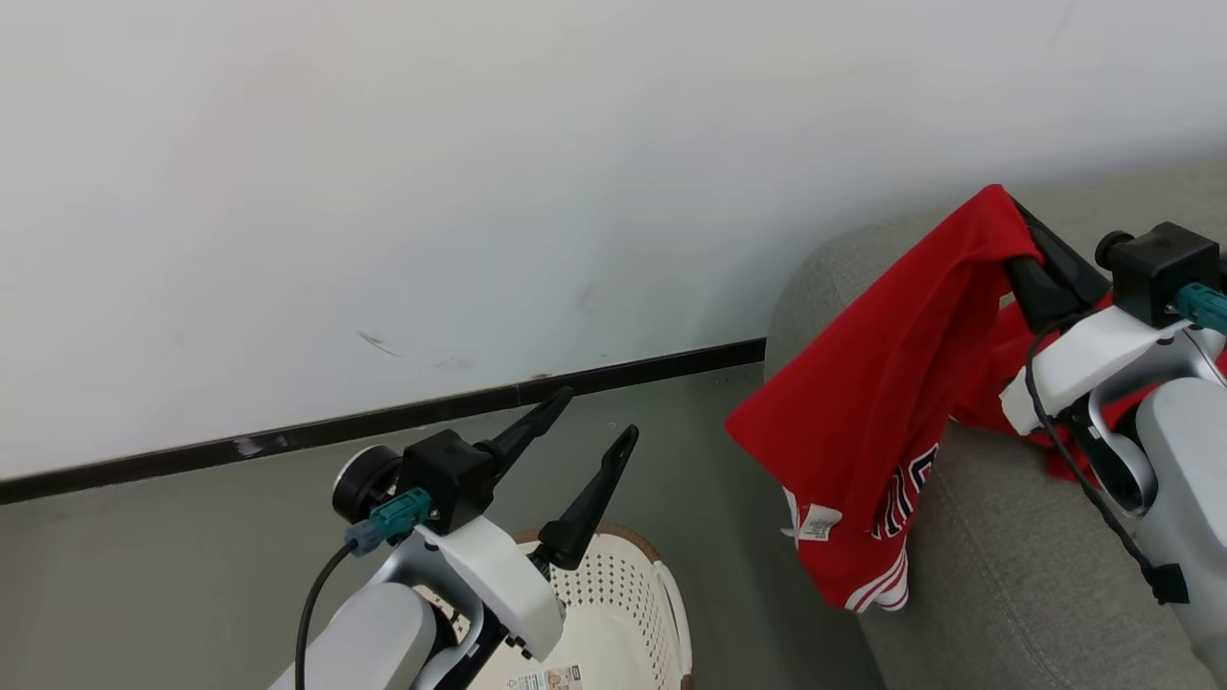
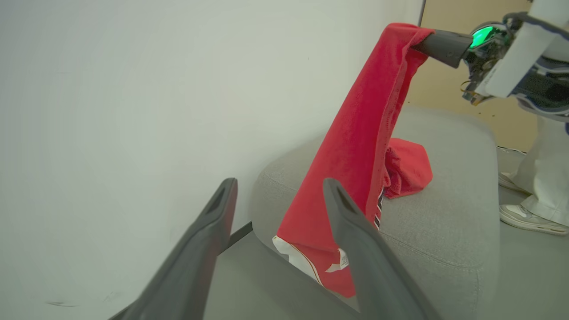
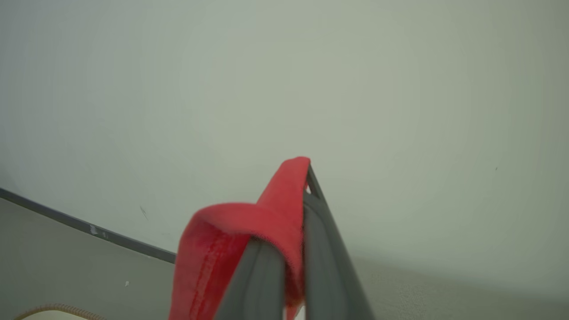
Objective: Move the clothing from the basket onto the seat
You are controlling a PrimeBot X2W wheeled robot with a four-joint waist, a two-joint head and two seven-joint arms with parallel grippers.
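Gripping the clothing (image 1: pixel 891 383) in the right tool (image 1: pixel 1024 225), hung lengthwise over the seat's (image 1: pixel 1007 556) left end, hem past its edge, well right of the wide, empty left tool (image 1: pixel 596 414) above the basket (image 1: pixel 613 594).

My right gripper (image 1: pixel 1021 216) clamped on clothing (image 1: pixel 891 383), raised over seat (image 1: pixel 1007 556). Red fabric drapes across seat corner, striped hem hanging off edge. My left gripper (image 1: pixel 596 414) spread wide, empty, above basket (image 1: pixel 623 594).
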